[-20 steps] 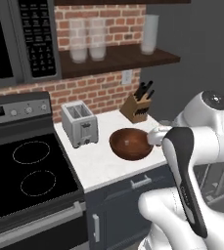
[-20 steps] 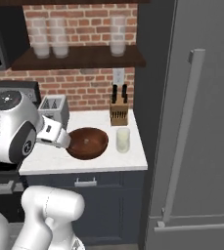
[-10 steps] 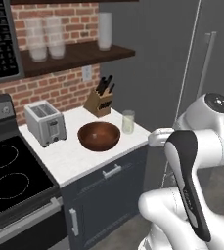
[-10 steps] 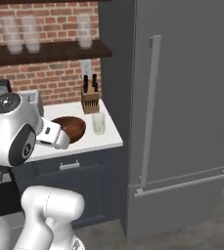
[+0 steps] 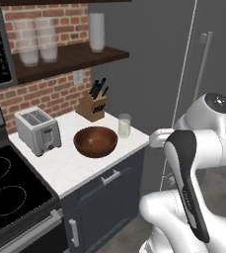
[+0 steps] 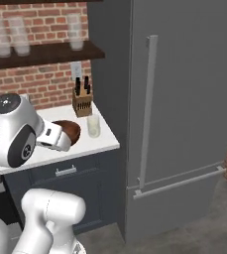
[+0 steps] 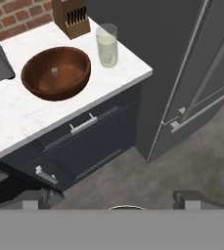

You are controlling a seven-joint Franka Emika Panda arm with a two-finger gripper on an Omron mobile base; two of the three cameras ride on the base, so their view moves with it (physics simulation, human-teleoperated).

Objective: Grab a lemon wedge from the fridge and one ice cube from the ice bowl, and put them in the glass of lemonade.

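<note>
The fridge (image 6: 184, 99) stands shut to the right of the counter, its long bar handle (image 6: 147, 109) facing me; it also appears as fridge (image 5: 183, 74) and fridge (image 7: 182, 63). The lemon wedge is hidden behind its closed doors. On the white counter sit the brown wooden ice bowl (image 5: 95, 142) and the glass of lemonade (image 5: 124, 125) just right of it. From above, the ice bowl (image 7: 56, 73) holds a small ice cube (image 7: 54, 71), and the glass of lemonade (image 7: 107, 45) stands beside it. My gripper (image 7: 116, 200) hangs open and empty in front of the counter, above the floor.
A toaster (image 5: 37, 131) and a knife block (image 5: 93, 105) share the counter (image 5: 75, 168). The stove (image 5: 11, 197) lies to the left. A wall shelf (image 5: 60, 57) carries tall glasses. Dark cabinet drawers with bar handles (image 7: 89, 122) sit under the counter; grey floor spreads before the fridge.
Both base views have slid rightward with the base: stove and toaster drifted left and the fridge came further into view. The arm keeps its pose and the gripper stays open.
</note>
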